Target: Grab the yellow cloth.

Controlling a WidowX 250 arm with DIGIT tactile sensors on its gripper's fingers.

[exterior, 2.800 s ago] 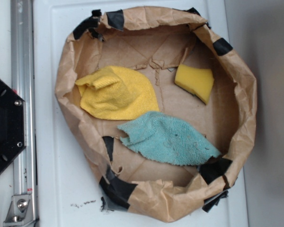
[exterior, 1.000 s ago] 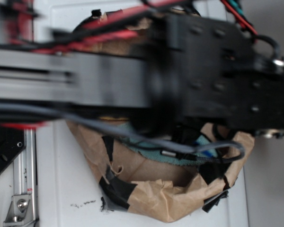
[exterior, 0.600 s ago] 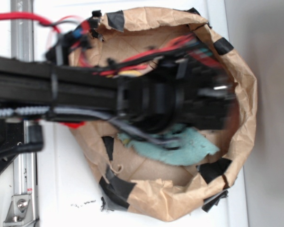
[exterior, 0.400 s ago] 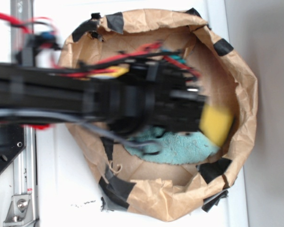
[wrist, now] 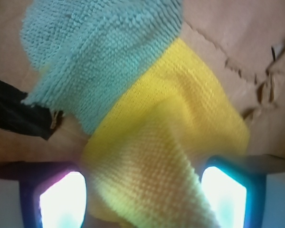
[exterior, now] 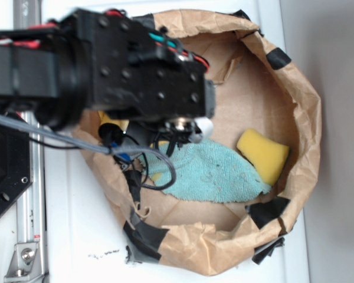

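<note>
In the wrist view the yellow cloth (wrist: 171, 142) lies bunched on the brown paper, a raised fold of it running down between my two fingers. The teal cloth (wrist: 99, 52) overlaps its far edge. My gripper (wrist: 145, 192) is open, and its fingers (wrist: 61, 199) straddle the yellow fold close on both sides. From the exterior view, the black arm (exterior: 135, 71) covers the left half of the paper basin. Only slivers of the yellow cloth (exterior: 108, 121) show beneath it, and the fingers themselves are hidden.
A crumpled brown paper basin (exterior: 301, 106) with black tape patches holds everything. The teal cloth (exterior: 215, 174) lies in its middle and a yellow sponge block (exterior: 264, 154) sits at the right wall. Cables (exterior: 147, 168) hang below the arm. A metal rail (exterior: 29, 194) runs down the left.
The arm swept into view across the basin and now sits over its left half. The sponge has gone from upper right to lower right. The teal cloth lies in about the same place as before.
</note>
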